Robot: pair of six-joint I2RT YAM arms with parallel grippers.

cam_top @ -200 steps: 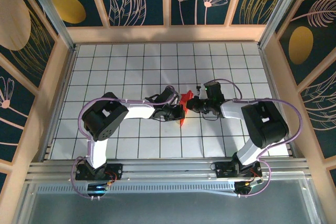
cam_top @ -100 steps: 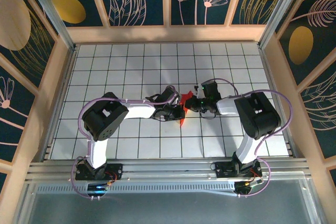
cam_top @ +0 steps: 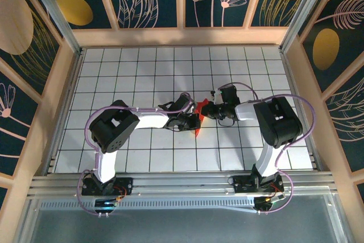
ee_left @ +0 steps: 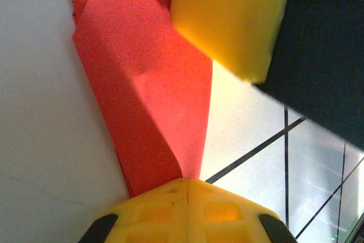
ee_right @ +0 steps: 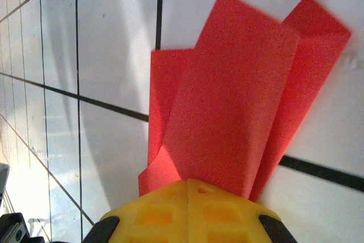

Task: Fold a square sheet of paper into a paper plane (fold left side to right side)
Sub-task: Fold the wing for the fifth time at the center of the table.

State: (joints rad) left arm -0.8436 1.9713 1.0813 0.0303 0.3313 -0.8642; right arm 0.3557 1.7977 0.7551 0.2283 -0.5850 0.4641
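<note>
Folded red paper (cam_top: 201, 106) sits mid-table (cam_top: 142, 66) between the two grippers. Its long axis runs far to near, with the wider end away from the arms and a slim tip pointing toward the near edge. It is thin, plain and matte, with sharp creases and overlapping angular flaps, above glossy white tiles crossed by dark grid lines. The left gripper (cam_top: 193, 121) and right gripper (cam_top: 206, 110) have blocky yellow fingertips, and each is pinched tight on the paper, the left from its left side, the right nearer its far end.
</note>
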